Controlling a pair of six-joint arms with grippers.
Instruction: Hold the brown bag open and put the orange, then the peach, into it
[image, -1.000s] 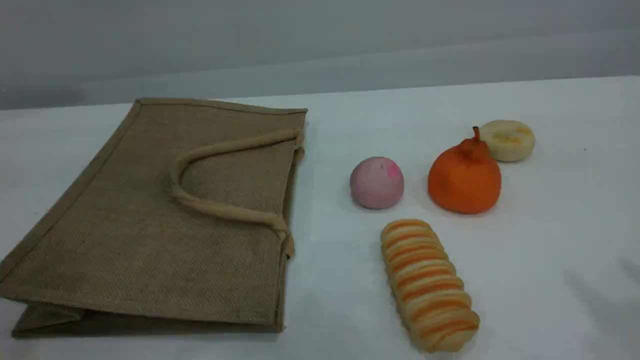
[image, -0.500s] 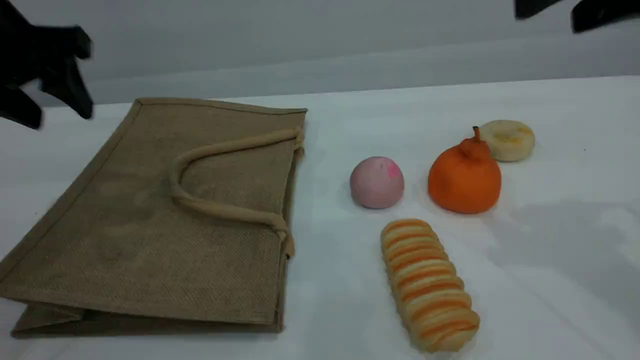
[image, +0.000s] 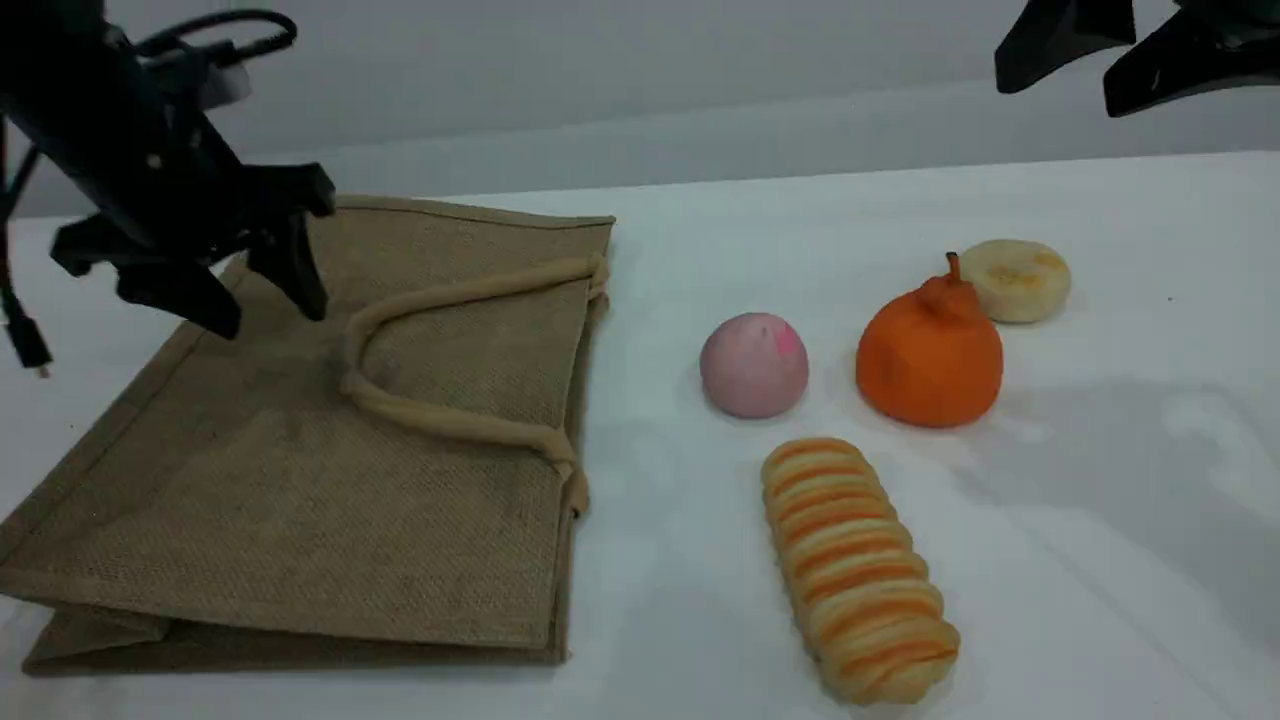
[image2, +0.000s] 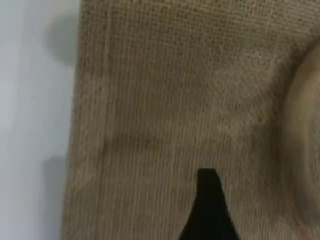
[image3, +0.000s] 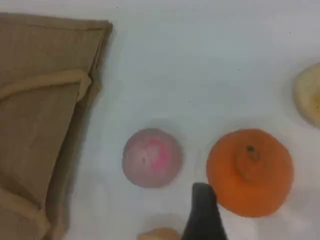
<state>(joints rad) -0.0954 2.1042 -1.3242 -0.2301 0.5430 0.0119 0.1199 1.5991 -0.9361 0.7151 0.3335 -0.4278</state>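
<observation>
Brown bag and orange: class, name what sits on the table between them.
The peach sits between the brown bag and the orange, touching neither; the scene view shows it.

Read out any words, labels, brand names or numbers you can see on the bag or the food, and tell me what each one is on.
There is no readable text in any of the three views.
The brown bag is plain woven cloth with no print or tag showing.
The orange, peach, striped loaf and bun carry no stickers or lettering.
The white table has nothing written on it.
</observation>
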